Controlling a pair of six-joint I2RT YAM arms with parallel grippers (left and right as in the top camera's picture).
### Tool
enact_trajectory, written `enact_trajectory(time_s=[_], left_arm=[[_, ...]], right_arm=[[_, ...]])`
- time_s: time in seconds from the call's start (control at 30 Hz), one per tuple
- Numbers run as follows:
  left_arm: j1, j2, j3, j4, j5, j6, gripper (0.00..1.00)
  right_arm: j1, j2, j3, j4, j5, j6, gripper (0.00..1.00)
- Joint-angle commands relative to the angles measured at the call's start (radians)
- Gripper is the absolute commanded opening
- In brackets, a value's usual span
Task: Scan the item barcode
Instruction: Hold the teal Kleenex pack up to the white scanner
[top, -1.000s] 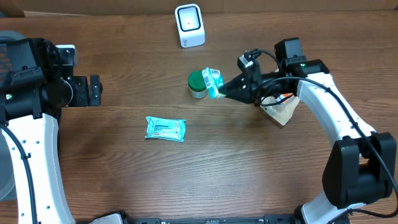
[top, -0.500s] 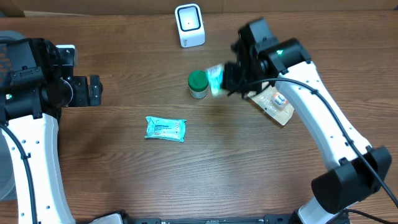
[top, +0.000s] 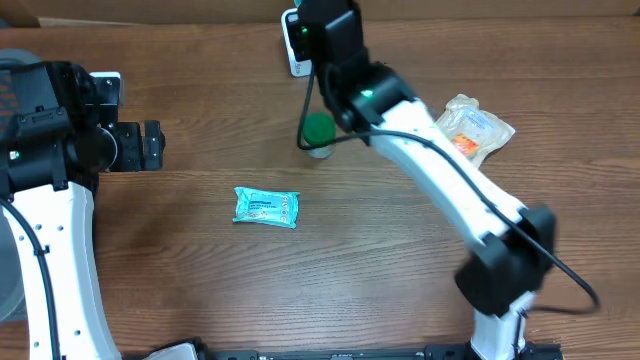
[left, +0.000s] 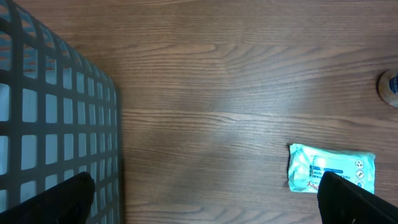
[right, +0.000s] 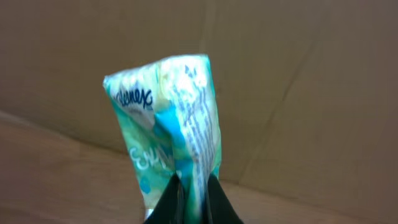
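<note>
Green and white, the Kleenex pack stands upright in the right gripper, and the two fingers are pressed together on its lower edge. One second ago you had this pack high over the table, just beside the green-lidded jar. Now the right arm has swung up and toward the back, and its wrist hangs over the white scanner, covering most of it from above. I judge that the pack is still being swung toward the scanner at this moment. But the wrist camera shows only brown cardboard behind the pack, so you cannot tell if the barcode faces the scanner window, or on which side the barcode is.

Because the arm moved away, the beige snack pouch now lies uncovered at the right. The jar is near the scanner, under the arm, so it could be knocked if you lower the wrist. A teal packet lies flat in the middle of the table, well apart from everything.

The left gripper has not moved. Its fingers are spread wide and hold nothing, beside the wire basket.
</note>
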Motion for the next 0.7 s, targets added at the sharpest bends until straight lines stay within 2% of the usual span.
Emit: enact_trajectory(time_s=[0.0,0.07,0.23,0.37,0.53,0.67], left_arm=[[0.005,-0.011,0.023,0.002,-0.003,0.015,1.0],[0.005,-0.011,0.023,0.002,-0.003,0.015,1.0],[0.005,-0.011,0.023,0.002,-0.003,0.015,1.0],[0.005,-0.011,0.023,0.002,-0.003,0.015,1.0],[0.005,-0.011,0.023,0.002,-0.003,0.015,0.99],[0.005,-0.011,0.023,0.002,-0.003,0.015,1.0]], right_arm=[[-0.018,0.138,0.006,0.175,0.06,-0.346,0.04],[-0.025,0.204,0.006,0.275,0.06,-0.432,0.04],[-0.043,0.341,0.006,0.424,0.06,-0.526,0.04],[-0.077,0.451,0.006,0.554,0.047,-0.685,0.04],[-0.084,0.499,0.006,0.561,0.017,-0.758,0.04],[-0.084,0.502,0.006,0.583,0.011,-0.756,0.04]])
